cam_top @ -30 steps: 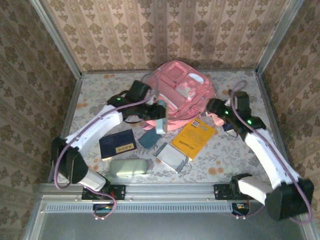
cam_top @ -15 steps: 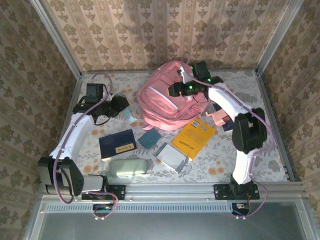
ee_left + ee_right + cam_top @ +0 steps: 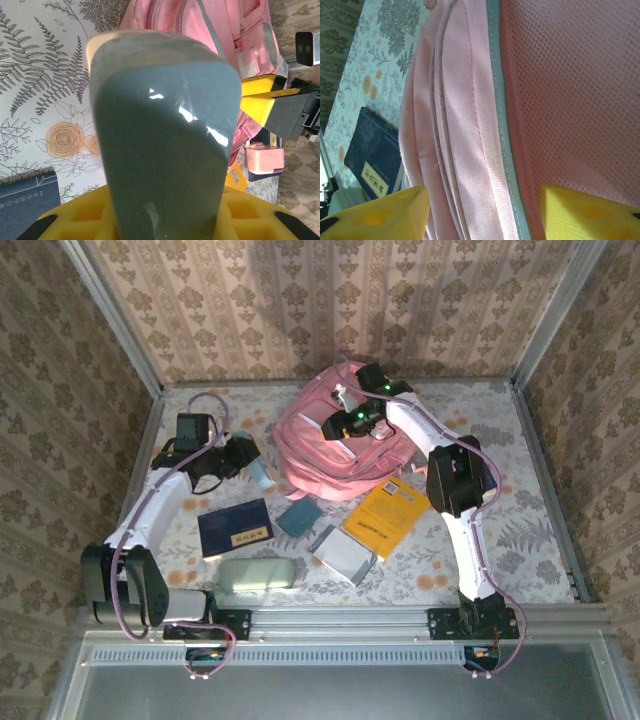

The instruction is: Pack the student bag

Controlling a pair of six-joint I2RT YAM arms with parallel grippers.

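Count: two arms, two hands, one student bag (image 3: 318, 455), four books, one pale green case (image 3: 257, 573), one small teal item (image 3: 298, 517), one held grey-blue case (image 3: 165, 150).
Left hand (image 3: 248, 458): at the left of the surface (image 3: 510, 540), closed on the grey-blue case, apart from the bag.
Navy book (image 3: 235, 527): flat, near the left hand; the pale green case lies nearer the arm bases.
Teal item: between the navy book and the grey book (image 3: 343, 555).
Student bag: far middle of the surface, bulging, pink.
Right hand (image 3: 338, 425): on top of the bag; its yellow fingers (image 3: 375, 215) stand apart with pink fabric between them. Whether they pinch it, I cannot tell.
Yellow book (image 3: 387, 517): flat, its far corner against the bag's near right edge.
Top view: gives the whole layout; the held case looks like a thin pale-blue sliver.
Left wrist view: shows that case's glossy face and cream edge.
Right wrist view: shows the bag's stitched seams, a pale strip (image 3: 495, 100) and pink mesh (image 3: 570, 100).
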